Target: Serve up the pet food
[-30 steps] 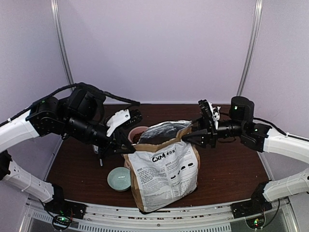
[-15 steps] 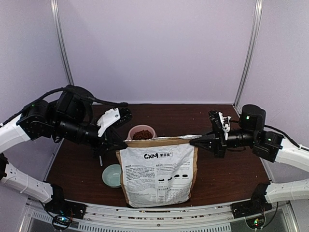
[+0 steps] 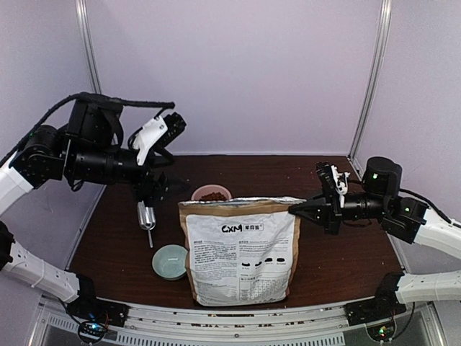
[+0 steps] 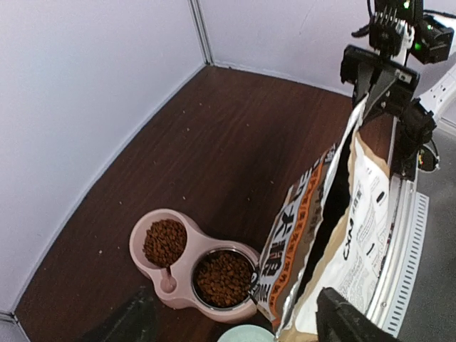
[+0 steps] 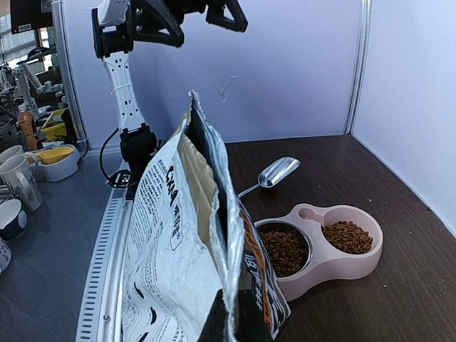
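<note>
The right claw [image 3: 295,209] is pinched shut on the top corner of the bag [image 3: 241,252]. The left claw [image 4: 231,324] hangs wide open, empty. Serving looks done; next, let go gently. I count one bag, one scoop [image 3: 146,215], one green bowl [image 3: 171,261], and pet food [image 4: 222,275] in both cups of one pink bowl [image 4: 137,244].

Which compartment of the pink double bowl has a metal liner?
The compartment beside the paper bag has the steel liner. The other compartment, farther from the bag, is bare pink plastic. Both hold pet food.
</note>
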`<state>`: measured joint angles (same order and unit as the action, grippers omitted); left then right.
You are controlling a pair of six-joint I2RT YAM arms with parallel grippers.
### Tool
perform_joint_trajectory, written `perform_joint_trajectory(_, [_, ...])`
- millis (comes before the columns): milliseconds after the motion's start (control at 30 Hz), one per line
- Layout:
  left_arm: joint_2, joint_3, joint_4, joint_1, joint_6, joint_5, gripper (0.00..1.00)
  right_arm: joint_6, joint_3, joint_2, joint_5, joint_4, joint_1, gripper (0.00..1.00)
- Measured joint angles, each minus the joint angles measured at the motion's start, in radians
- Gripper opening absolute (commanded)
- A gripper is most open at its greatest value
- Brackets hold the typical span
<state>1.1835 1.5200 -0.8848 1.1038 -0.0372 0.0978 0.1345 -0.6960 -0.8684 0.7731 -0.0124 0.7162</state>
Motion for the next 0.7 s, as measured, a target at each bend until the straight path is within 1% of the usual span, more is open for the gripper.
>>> perform_joint_trajectory(167, [0.132,0.218,-0.014,0.009,-0.010,0.009,0.88,-0.014,0.000,0.000,0.000,0.000,-0.001,0.00])
perform_joint_trajectory(400, [0.384,0.419,-0.008,0.085,-0.017,-0.051,0.88,-0.038,0.000,0.000,0.000,0.000,-0.001,0.00])
perform_joint_trajectory(533, [0.527,0.500,-0.006,0.111,-0.018,-0.097,0.88,-0.048,0.000,0.000,0.000,0.000,0.000,0.00])
perform_joint_trajectory(700, [0.615,0.519,-0.014,0.114,-0.018,-0.129,0.89,-0.054,0.000,0.001,0.000,0.000,0.000,0.00])
